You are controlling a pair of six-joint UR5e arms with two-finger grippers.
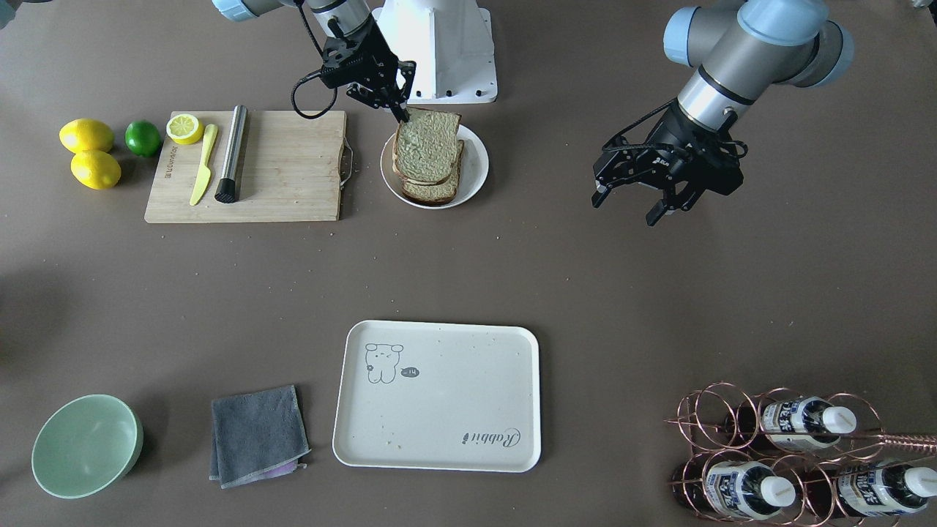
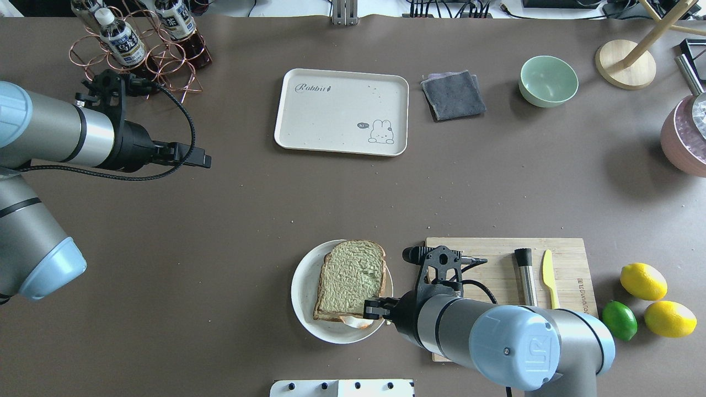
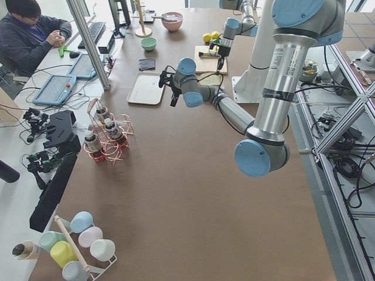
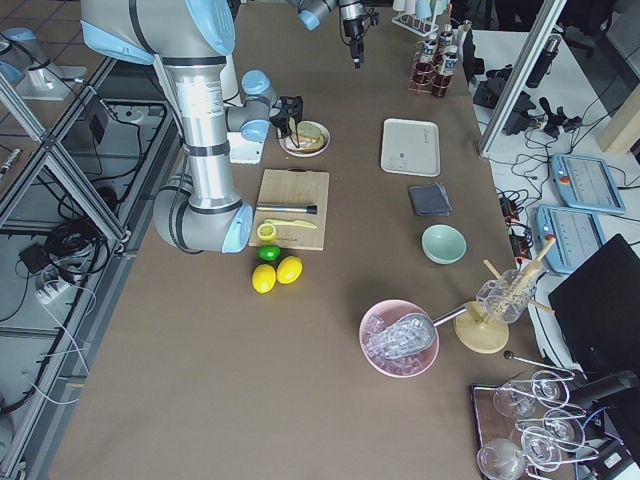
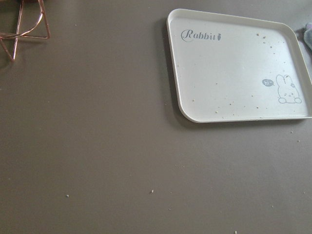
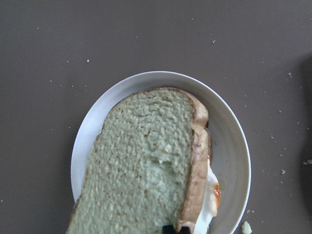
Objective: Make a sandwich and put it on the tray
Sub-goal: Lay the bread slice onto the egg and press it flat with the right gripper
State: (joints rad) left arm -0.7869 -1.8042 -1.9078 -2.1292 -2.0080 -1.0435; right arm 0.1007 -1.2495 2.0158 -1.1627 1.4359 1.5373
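Sandwich (image 2: pixel 350 286) stacked, egg (image 6: pixel 208 197) inside, sitting on round plate (image 2: pixel 302 288); right gripper (image 1: pixel 401 111) pinched narrow on its edge; left gripper (image 1: pixel 626 208) wide, idle; carry to tray (image 2: pixel 331 116) left

Probably a robotics lab: aluminium frame rails (image 3: pixel 92 50), tablet-like pendants (image 3: pixel 55 89), seated operator (image 3: pixel 29 38) beside the long table (image 3: pixel 170 175).
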